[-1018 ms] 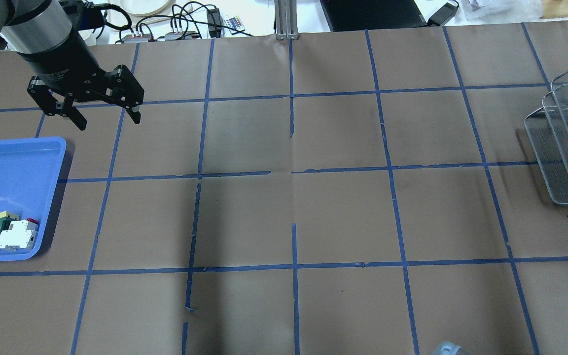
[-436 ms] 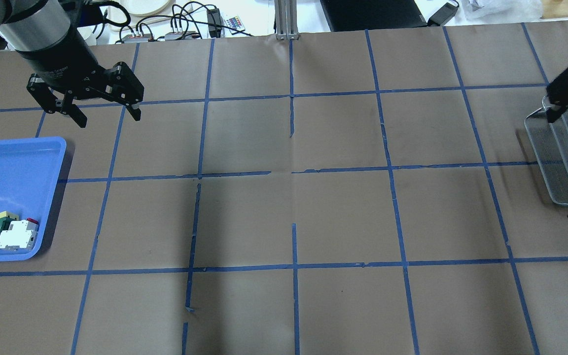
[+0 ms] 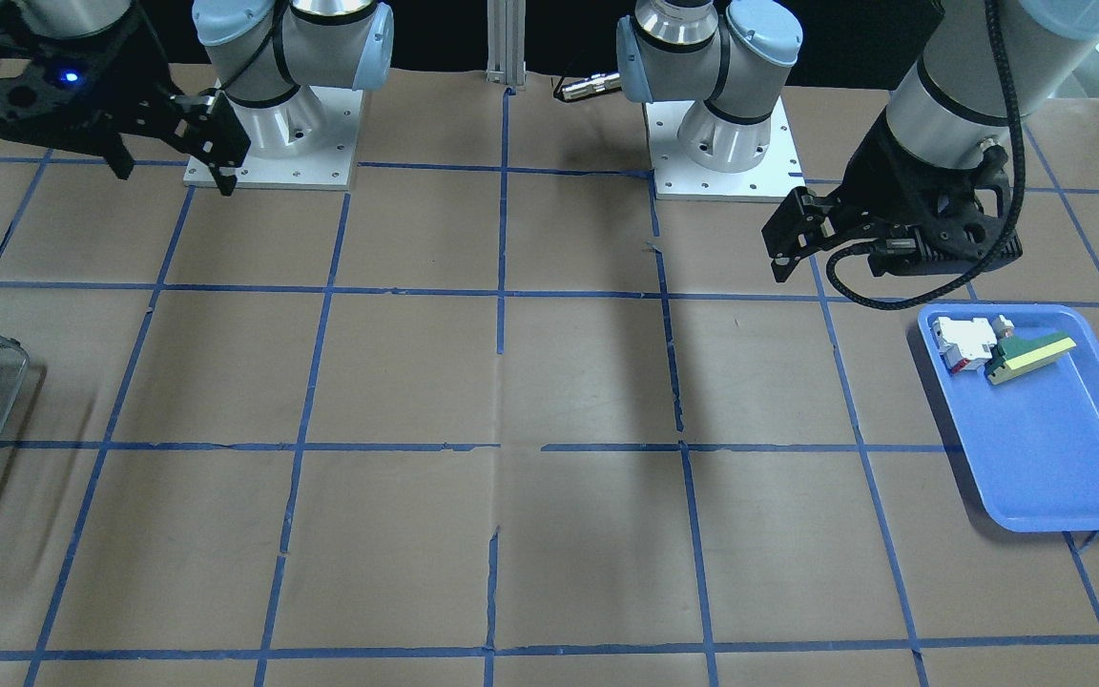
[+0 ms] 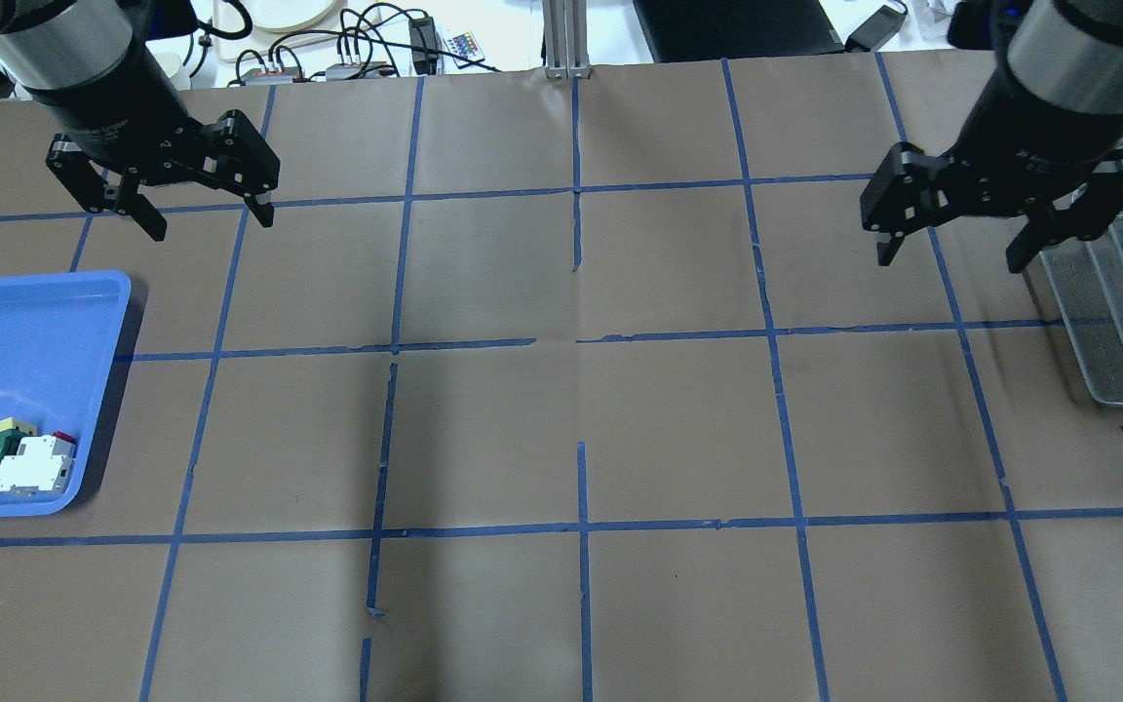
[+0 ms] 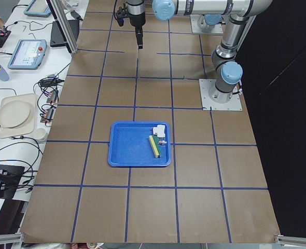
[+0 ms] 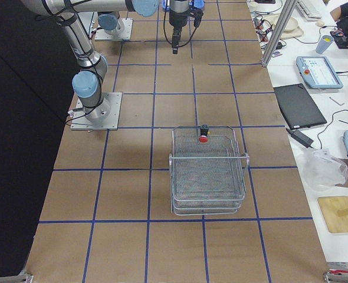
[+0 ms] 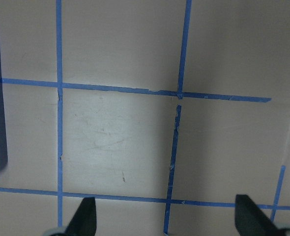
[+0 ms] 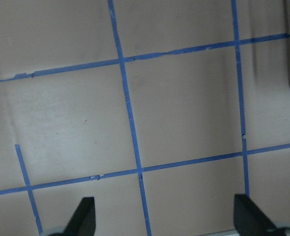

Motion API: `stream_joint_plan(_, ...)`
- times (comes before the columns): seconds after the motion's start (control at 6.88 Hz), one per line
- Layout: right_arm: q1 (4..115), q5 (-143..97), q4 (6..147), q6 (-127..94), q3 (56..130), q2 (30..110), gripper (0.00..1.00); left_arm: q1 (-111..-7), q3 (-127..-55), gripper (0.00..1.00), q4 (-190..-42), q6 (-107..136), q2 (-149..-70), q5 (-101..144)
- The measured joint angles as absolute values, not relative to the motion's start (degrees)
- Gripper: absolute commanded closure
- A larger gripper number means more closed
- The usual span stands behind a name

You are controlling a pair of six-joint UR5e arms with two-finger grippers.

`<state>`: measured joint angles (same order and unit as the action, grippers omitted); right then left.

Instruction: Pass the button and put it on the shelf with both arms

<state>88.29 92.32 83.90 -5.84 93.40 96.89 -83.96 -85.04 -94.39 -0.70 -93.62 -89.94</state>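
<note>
Item, as I log it: button point(image 6: 203, 138), lying in the top tier of the shelf point(image 6: 180, 188), at its upper end in the right-side view, red cap down-frame and black body up-frame. I judge the placing done. Right pincer point(image 4: 951, 255): jaws spread, empty, over the worktop point(image 4: 561, 419) just left of the shelf in the overhead frame. The button lies to its right, so this arm is nearer. Left pincer point(image 4: 211, 222): jaws spread, empty, upper left, up-frame of the tray point(image 4: 35, 322), well apart from the button.
</note>
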Motion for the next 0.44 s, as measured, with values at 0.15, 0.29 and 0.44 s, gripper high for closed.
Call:
stream_joint_plan(0.15, 89.9, 92.2, 83.9, -6.6, 95.0, 97.5, 0.0, -83.9, -85.0, 0.0, -94.2, -0.7, -93.7, -90.0)
stream_joint_plan(0.29, 90.3, 91.9, 84.2, -6.6, 96.7, 98.1, 0.0, -83.9, -84.9, 0.0, -94.1, -0.7, -93.7, -90.0)
stream_joint_plan(0.44, 90.3, 91.6, 84.7, -6.5, 97.8, 98.4, 0.0, -84.0, -84.9, 0.0, -94.0, -0.7, -93.7, -90.0)
